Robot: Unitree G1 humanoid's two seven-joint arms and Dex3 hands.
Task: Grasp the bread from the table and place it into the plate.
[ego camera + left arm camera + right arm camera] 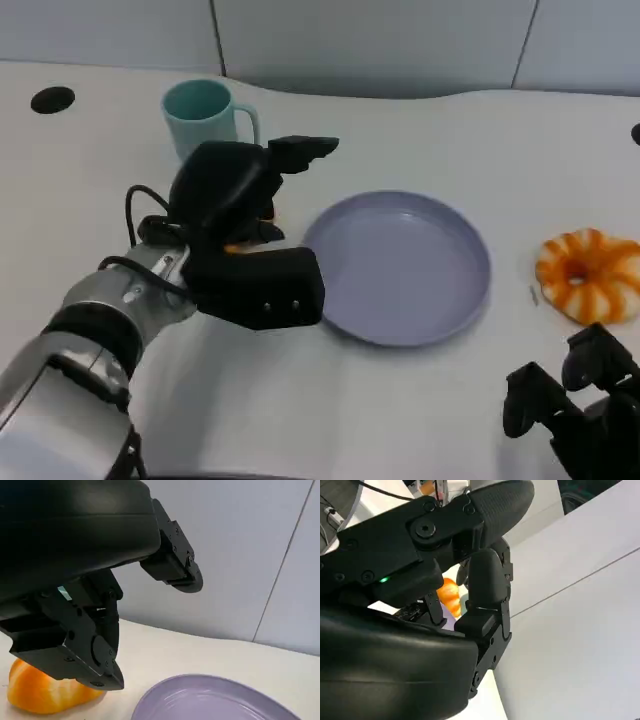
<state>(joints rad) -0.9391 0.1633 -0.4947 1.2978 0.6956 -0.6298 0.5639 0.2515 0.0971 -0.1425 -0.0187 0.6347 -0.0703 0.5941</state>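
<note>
The bread [45,695] lies just off the plate's [470,300] nine-o'clock rim under the left hand [245,235], whose fingers are spread and grasp nothing, while the right hand [580,410] hovers empty, fingers apart, at five o'clock over the white table [400,420], a ring loaf [590,275] at three o'clock.

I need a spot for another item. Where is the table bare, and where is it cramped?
Bare: the near table between the purple plate and right hand. Crowded: left hand over bread, beside the teal mug; a doughnut sits right of the plate.
</note>
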